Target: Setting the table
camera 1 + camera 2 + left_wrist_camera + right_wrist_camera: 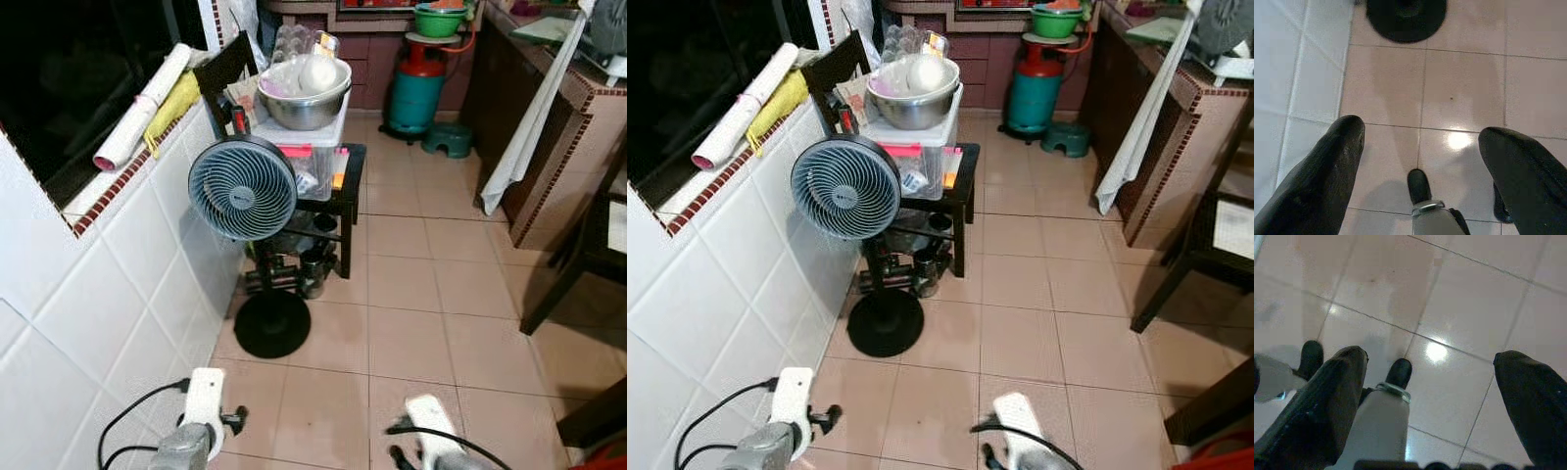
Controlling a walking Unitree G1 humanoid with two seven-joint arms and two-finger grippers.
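Observation:
A steel bowl [306, 98] holding white dishes sits on a clear plastic box [315, 157], which rests on a low black stand [349, 194] by the tiled wall. Both arms hang low over the floor tiles. In the left wrist view my left gripper [1420, 129] is open, with bare tile between its fingers [1332, 161]. My right gripper [1432, 357] is open too and holds nothing; its fingers [1337, 387] hang above the robot's feet. The silver left arm [201, 411] and right arm [436, 431] show at the bottom of the eye views.
A grey pedestal fan [242, 188] on a round black base [272, 323] stands close ahead on the left. A teal gas cylinder [416, 93] and a small green stool [448, 140] are at the back. A counter with a hanging white cloth [529, 127] and dark chair legs [558, 284] line the right.

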